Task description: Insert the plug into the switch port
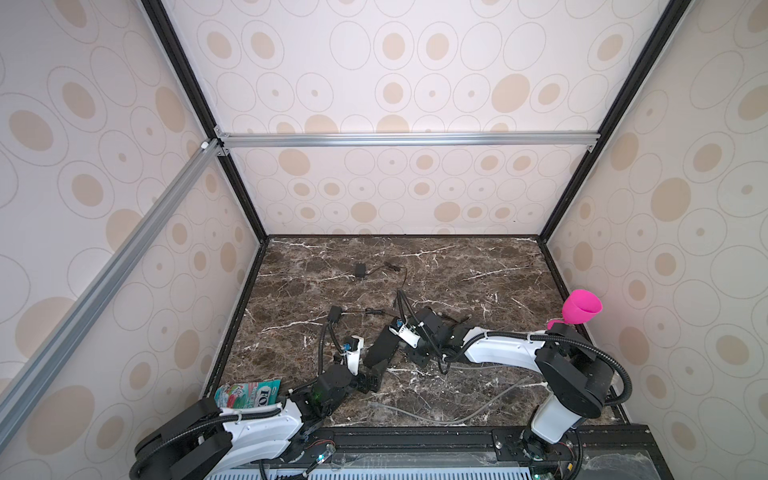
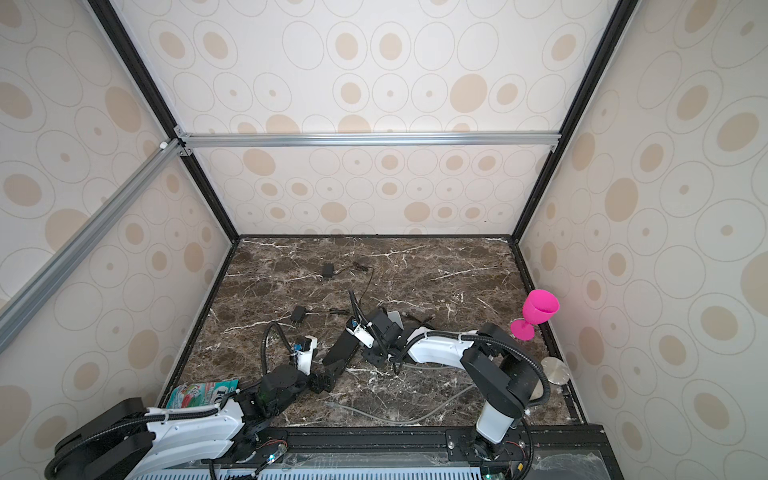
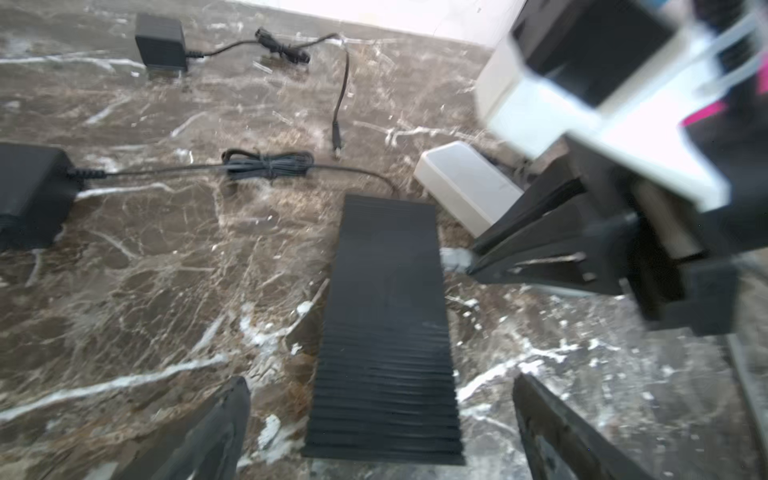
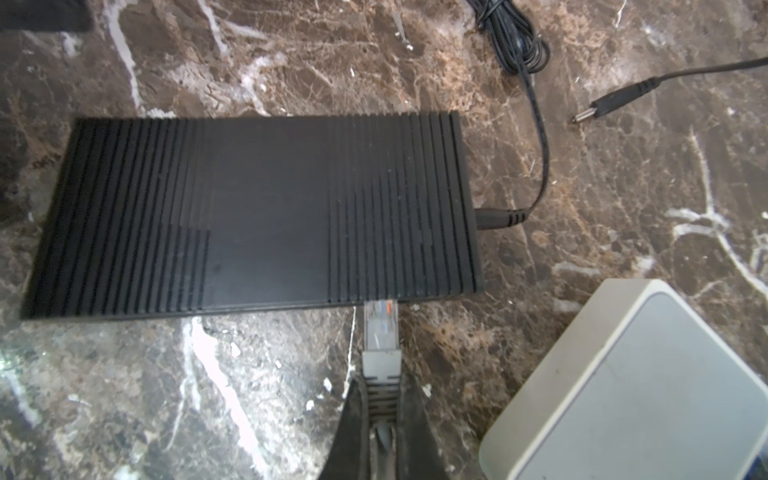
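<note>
At the switch [image 4: 257, 212] edge, right fingers [image 4: 347, 440] pinch the plug [image 4: 380, 328] — white box [image 4: 640, 386] just beside, left fingers [image 3: 199, 440] spread wide

Black switch [image 2: 341, 348] on marble table [image 2: 457, 266]

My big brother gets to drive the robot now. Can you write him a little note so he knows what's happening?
Left gripper: open, with a finger on either side of one end of the black switch, not squeezing it.
Right gripper: shut on the grey boot of the plug.
Where: the switch lies flat on the table. The plug's clear tip meets the switch's long edge, and most of the clear part shows outside.
Done: plug picked up and lined up at the edge.
Left: push it in fully, then let go. The port itself is hidden, so I cannot tell if the tip has entered.
</note>
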Available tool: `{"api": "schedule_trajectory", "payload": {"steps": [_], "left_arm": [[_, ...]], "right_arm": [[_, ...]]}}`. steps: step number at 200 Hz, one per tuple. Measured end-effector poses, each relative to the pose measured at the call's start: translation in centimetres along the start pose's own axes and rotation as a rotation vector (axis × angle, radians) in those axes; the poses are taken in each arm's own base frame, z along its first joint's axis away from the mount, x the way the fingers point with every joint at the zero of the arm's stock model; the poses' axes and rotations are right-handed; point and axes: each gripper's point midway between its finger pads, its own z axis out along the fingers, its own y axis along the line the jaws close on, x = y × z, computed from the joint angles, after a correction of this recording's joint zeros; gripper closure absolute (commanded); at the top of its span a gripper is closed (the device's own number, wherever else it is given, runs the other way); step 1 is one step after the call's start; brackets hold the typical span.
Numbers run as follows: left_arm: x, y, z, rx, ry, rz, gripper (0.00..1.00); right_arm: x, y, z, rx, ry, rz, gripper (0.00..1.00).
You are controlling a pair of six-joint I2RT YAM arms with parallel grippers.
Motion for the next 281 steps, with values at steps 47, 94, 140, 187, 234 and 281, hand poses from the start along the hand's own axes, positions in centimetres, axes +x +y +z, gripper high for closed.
{"api": "schedule_trajectory", "payload": {"steps": [47, 94, 140, 187, 234, 281], "left_arm": [[2.9, 0.1, 1.5, -0.022, 0.118, 0.088, 0.08], [2.7, -0.6, 2.4, -0.009, 0.118, 0.099, 0.18], [2.7, -1.0, 2.5, 0.010, 0.117, 0.117, 0.60], [3.0, -1.3, 2.4, 0.033, 0.128, 0.150, 0.93], [3.1, -1.4, 2.5, 0.049, 0.135, 0.162, 1.00], [3.1, -0.9, 2.2, 0.027, 0.128, 0.174, 1.00]], "right_arm": [[-0.1, 0.0, -0.1, -0.005, -0.007, 0.005, 1.00], [0.0, 0.0, -0.1, -0.011, -0.009, 0.008, 1.00], [0.0, 0.0, -0.2, -0.010, -0.008, 0.010, 1.00], [0.6, -0.1, -0.2, -0.030, 0.014, 0.009, 1.00], [0.6, -0.3, -0.3, -0.130, 0.052, -0.045, 1.00], [0.1, -0.4, 0.7, -0.223, 0.075, -0.044, 1.00]]}}
